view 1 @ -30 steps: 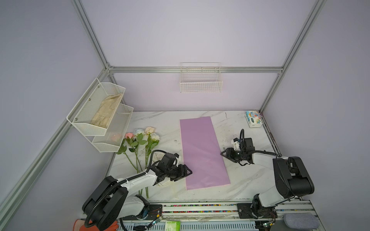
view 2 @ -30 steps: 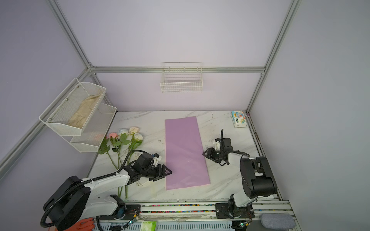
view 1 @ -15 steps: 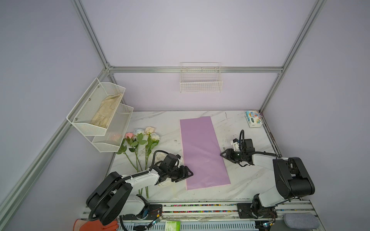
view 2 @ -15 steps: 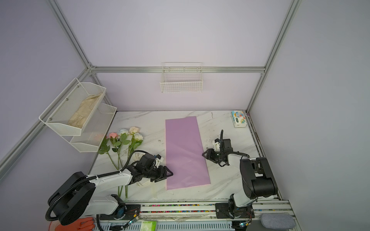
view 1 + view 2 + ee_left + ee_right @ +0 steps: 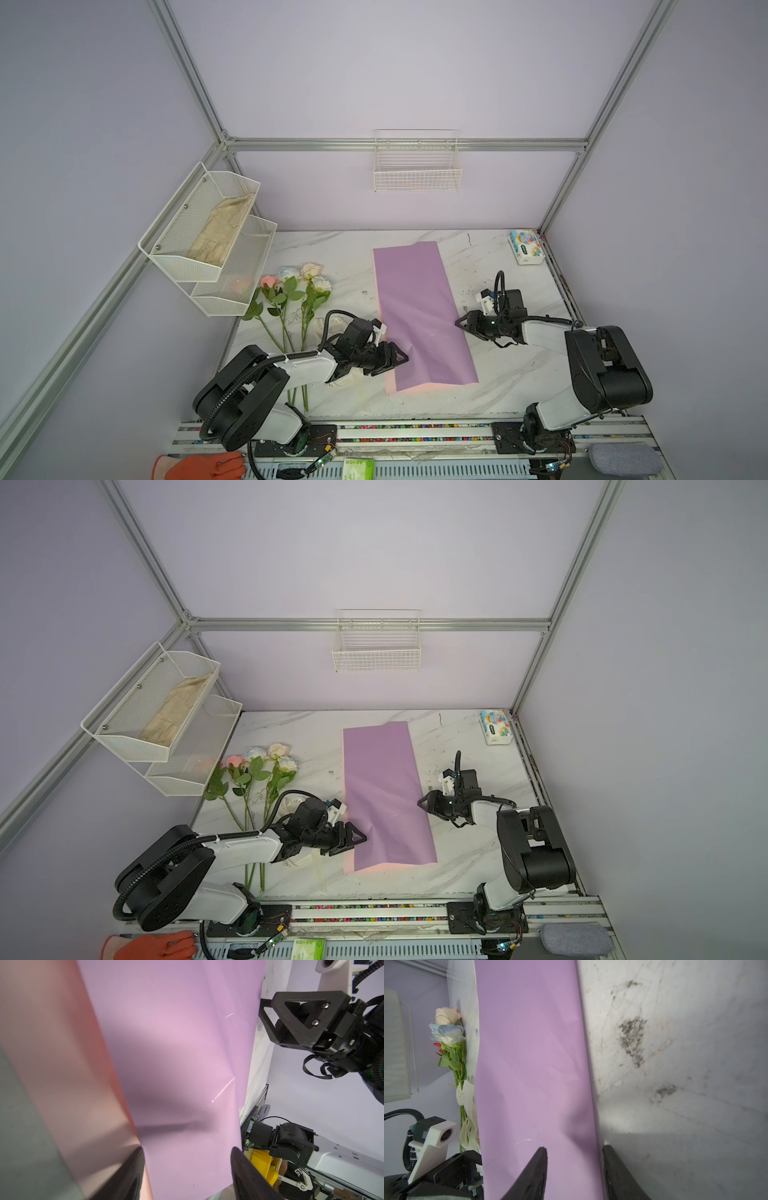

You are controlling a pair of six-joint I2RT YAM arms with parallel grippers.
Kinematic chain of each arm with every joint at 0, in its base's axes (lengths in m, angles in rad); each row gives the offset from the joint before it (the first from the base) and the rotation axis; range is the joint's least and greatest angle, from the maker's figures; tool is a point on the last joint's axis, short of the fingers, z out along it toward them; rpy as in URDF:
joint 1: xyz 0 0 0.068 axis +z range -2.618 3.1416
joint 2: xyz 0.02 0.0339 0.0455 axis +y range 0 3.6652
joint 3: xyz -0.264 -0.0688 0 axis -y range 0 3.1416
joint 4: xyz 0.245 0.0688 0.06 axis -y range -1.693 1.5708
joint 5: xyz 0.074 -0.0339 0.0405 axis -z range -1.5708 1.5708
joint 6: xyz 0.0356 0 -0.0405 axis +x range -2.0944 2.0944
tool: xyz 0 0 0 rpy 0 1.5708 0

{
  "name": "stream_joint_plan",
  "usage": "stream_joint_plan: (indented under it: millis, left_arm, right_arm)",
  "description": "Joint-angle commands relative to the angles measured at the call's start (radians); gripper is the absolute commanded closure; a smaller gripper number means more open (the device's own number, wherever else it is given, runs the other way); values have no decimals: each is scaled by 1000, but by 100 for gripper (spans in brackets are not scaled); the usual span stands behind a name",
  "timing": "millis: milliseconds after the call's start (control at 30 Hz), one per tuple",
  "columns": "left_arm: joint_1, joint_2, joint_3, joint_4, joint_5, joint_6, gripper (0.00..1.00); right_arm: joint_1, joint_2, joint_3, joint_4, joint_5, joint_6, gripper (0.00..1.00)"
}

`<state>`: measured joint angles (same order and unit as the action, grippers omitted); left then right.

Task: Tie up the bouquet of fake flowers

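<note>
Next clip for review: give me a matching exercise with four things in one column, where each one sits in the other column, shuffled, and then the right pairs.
Things
1. bouquet of fake flowers
2. lilac paper sheet
3. tissue pack
4. beige cloth

Places
A. in the far right corner of the table
B. in the upper mesh shelf on the left wall
C. lying on the table's left side, blooms toward the back wall
D. spread out in the middle of the table

Pairs: 1-C, 2-D, 3-A, 4-B
</note>
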<state>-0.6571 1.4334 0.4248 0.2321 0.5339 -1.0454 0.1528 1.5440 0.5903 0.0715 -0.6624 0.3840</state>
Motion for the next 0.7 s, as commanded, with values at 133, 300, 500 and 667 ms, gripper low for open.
stream_joint_plan:
  millis: [133,300,500,667]
  left_arm:
    - [-6,119,-72,288,-44,-133,32]
    - [-4,185,-25,385,-60,-140,27]
    - [15,225,42,387,-95,-101,20]
    - [57,232,82,399,-80,-72,19]
  right_arm:
    - [16,37,-24,-7,-8,0,52]
    - [19,42,-20,-13,-3,-7,52]
    - [19,36,-8,-23,10,-15,52]
    - [18,28,8,-47,30,-33,51]
